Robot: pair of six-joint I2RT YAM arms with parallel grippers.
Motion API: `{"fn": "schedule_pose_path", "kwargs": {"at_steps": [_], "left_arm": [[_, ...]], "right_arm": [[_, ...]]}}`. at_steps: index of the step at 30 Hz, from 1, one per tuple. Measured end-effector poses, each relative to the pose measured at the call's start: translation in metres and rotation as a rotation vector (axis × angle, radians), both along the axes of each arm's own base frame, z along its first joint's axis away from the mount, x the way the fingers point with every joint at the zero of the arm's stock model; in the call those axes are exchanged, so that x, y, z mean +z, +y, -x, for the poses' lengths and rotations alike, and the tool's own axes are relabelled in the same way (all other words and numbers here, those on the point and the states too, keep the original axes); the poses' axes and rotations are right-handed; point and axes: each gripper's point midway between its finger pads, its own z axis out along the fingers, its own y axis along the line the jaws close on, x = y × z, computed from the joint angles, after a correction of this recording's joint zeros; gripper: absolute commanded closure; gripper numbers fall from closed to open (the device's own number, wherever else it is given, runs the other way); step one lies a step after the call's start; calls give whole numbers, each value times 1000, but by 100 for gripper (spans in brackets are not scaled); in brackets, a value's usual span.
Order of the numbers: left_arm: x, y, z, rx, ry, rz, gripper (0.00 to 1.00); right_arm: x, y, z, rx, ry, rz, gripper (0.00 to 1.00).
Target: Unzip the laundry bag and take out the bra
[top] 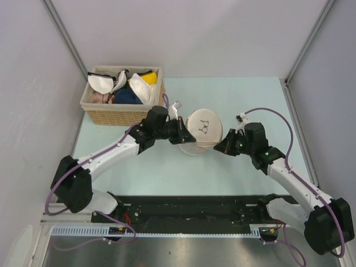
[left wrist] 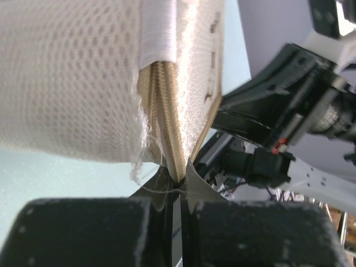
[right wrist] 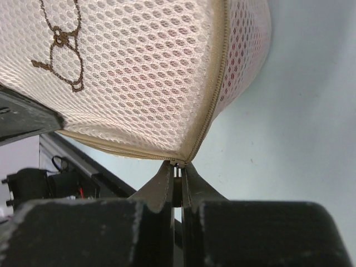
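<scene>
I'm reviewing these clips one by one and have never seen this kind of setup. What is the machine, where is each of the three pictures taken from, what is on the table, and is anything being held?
Two robot arms are bolted at the near edge of a pale table. The overhead picture looks down from above and behind them; the other two come from cameras on each wrist.

On the table sits a wicker basket of bras, and held up above the table is a round mesh laundry bag with a bra drawing on its face. Red shows faintly through the mesh in the right wrist view.

The left end effector is shut on the bag's zipper seam. The right end effector is shut on the zipper at the bag's opposite edge. The bag looks zipped closed.
</scene>
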Motion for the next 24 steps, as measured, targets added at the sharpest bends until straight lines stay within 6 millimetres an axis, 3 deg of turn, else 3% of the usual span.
{"fn": "schedule_pose_path", "kwargs": {"at_steps": [6,11,14,15,16,19,22,24], "left_arm": [[25,8,13,-84,-48,30,100],[33,11,9,-153,-75,17,100],[28,8,-1,-187,-87,-4,99],[22,6,-7,-193,-82,-18,93],[17,5,-12,-195,-75,-29,70],[0,0,-25,-193,-44,-54,19],[-2,4,-31,-157,-36,-69,0],[3,7,-34,-125,-52,-76,0]], "right_arm": [[8,5,0,96,-63,-18,100],[9,4,-6,127,-73,-45,100],[10,1,-9,111,-80,-42,100],[9,-2,-11,94,-78,-35,100],[7,-4,-12,69,-64,-33,100],[4,-8,-15,-12,-17,-39,100],[4,-6,-14,-100,24,-56,100],[6,2,-10,-124,36,-77,100]]}}
